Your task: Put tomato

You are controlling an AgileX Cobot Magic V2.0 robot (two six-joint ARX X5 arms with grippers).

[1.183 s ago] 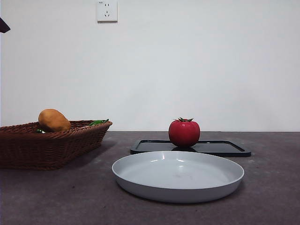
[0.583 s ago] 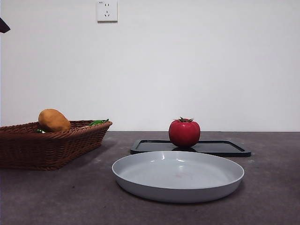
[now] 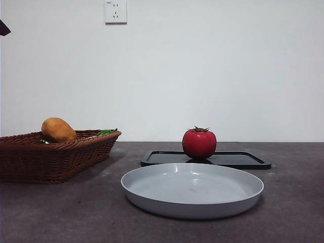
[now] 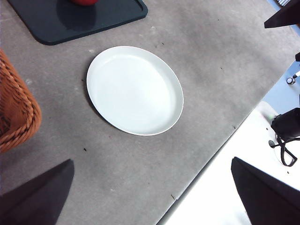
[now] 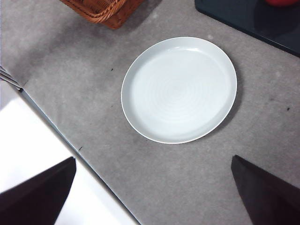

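The red tomato [image 3: 199, 144] with a green stem stands upright on a flat black tray [image 3: 238, 159] behind the plate. Only its edge shows in the left wrist view [image 4: 84, 2] and in the right wrist view [image 5: 283, 2]. A white round plate [image 3: 192, 190] lies empty in front of the tray, and shows in both wrist views [image 4: 134, 90] [image 5: 179, 89]. My left gripper [image 4: 151, 161] is open and empty, high above the table's near edge. My right gripper [image 5: 153, 158] is open and empty too, high above the table edge on the other side.
A brown wicker basket [image 3: 50, 157] stands at the left, holding an orange-yellow oval fruit [image 3: 58, 130] and something green. A black arm tip [image 3: 4, 28] shows at the top left corner. A wall socket [image 3: 115, 11] is on the white wall behind.
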